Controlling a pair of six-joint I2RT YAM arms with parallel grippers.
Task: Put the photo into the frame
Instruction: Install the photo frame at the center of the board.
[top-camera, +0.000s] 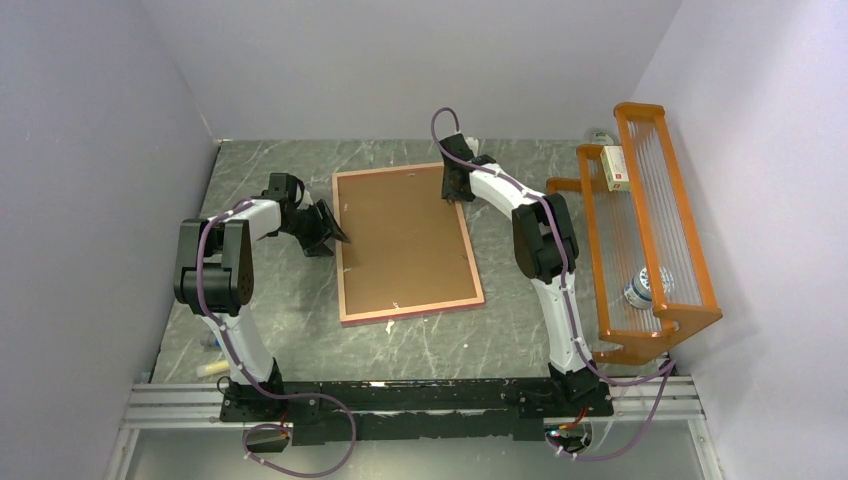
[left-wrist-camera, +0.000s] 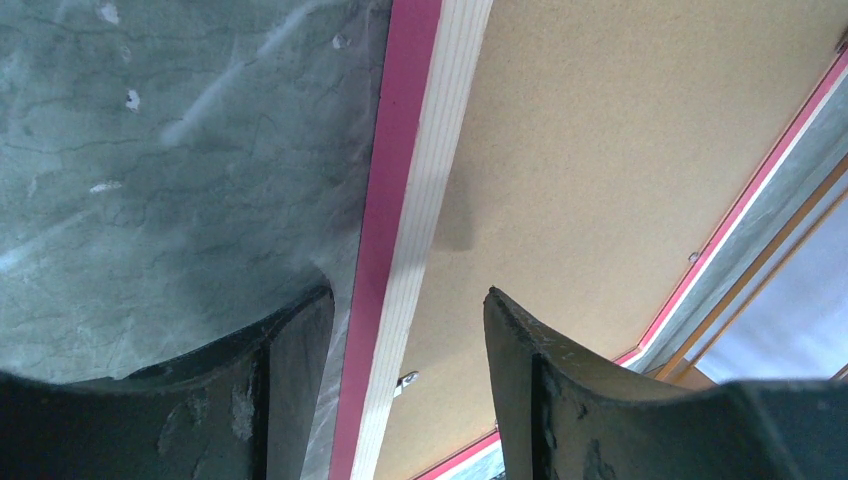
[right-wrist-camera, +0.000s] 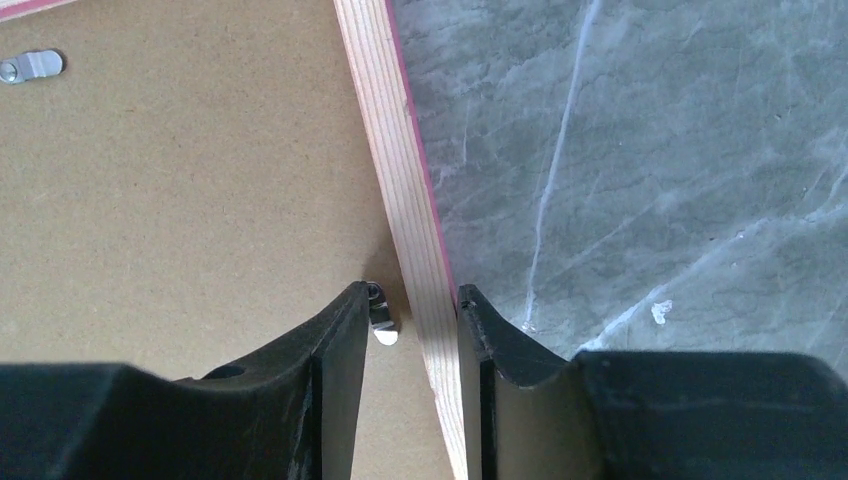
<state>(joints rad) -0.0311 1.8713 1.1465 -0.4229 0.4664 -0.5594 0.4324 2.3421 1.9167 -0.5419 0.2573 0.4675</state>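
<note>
The right claw (right-wrist-camera: 412, 290) straddles the frame (right-wrist-camera: 415, 200) at its far right rail, narrowed but with a sliver of gap inside, so not pinching. The left claw (left-wrist-camera: 405, 300) stands spread over the left rail. The frame lies face down mid-table (top-camera: 300, 340), backing board (top-camera: 400, 235) in it, photo unseen. It looks light, stiff and thin, best pinched by a rail. No writing is legible.

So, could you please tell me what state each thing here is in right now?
Frame: flat on table, back up.
Board: seated in frame.
Left gripper: open, astride frame's left rail.
Right gripper: narrowly open astride right rail, one finger touching.
Photo: not in view.
Box: on rack, lower shelf.
Can: on lower shelf.
</note>
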